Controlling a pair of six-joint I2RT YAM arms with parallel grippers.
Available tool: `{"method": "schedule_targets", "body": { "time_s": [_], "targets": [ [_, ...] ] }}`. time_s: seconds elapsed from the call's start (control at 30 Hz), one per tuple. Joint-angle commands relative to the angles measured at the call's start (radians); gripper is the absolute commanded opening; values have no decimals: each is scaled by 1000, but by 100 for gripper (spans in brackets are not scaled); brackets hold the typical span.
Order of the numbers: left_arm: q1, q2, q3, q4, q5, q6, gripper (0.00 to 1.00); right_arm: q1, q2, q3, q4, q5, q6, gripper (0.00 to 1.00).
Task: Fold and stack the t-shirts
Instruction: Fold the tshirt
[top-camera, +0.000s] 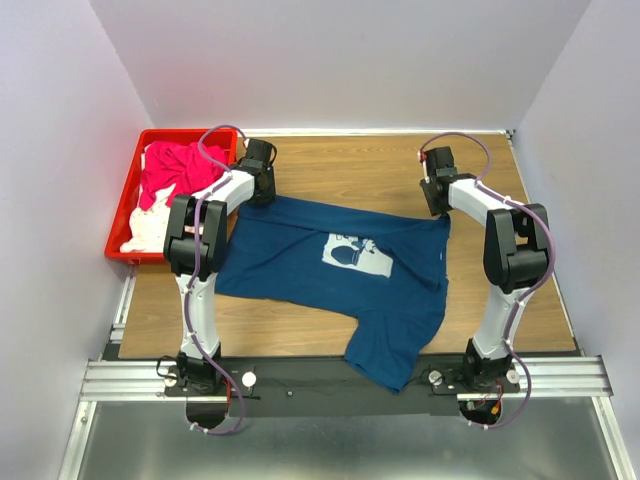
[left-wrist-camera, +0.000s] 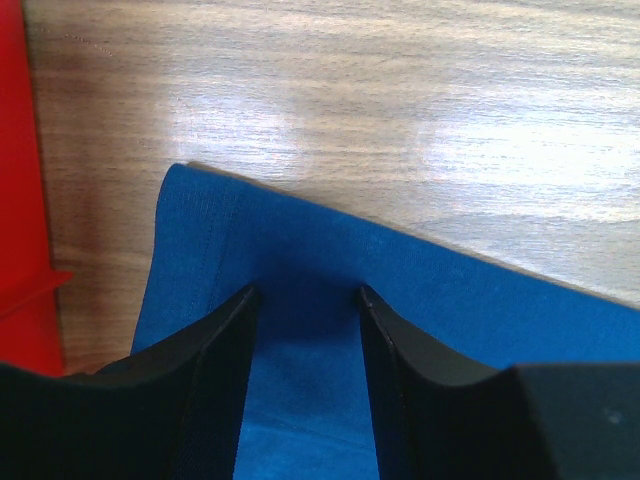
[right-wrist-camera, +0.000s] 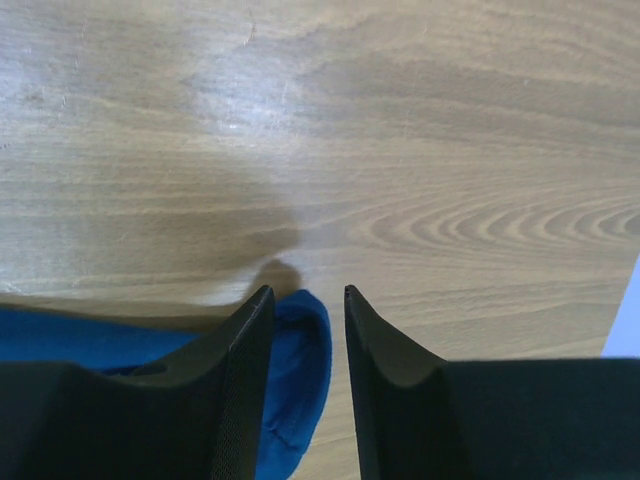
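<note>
2 t-shirts, a pink t-shirt (top-camera: 175, 170) and a white t-shirt (top-camera: 150, 230), lie in the red crate (top-camera: 124, 200). The navy t-shirt (top-camera: 300, 255) is spread print-up on the table (top-camera: 360, 165). The left gripper (left-wrist-camera: 308, 295) stands fingers apart over its far edge. The right gripper (right-wrist-camera: 305, 292), also apart, straddles its far right corner.

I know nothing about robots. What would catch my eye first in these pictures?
A dark blue t-shirt with a white chest print lies spread across the middle of the wooden table, part of it reaching the near edge. The left gripper and right gripper sit at its two far corners, jaws apart. At the far left, a red crate holds a pink cloth and a white cloth.
</note>
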Motion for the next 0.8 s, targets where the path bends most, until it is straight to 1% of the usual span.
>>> {"method": "schedule_targets", "body": {
  "time_s": [0.0,0.27,0.43,0.57,0.7,0.77],
  "targets": [
    [9,21,-28,-31,13,15,53,3,24,33,36,37,-58,42],
    [9,25,-23,-34,12,20,52,3,21,-22,36,8,-70,41],
    [9,24,-27,-34,12,20,52,3,1,-80,36,20,-73,41],
    [9,22,-28,-33,10,23,52,3,5,-86,36,12,-62,40],
    [9,22,-29,-34,9,23,52,3,27,-80,38,20,-55,37],
    [9,22,-31,-34,5,24,52,2,39,-68,38,23,-45,32]
  ]
}}
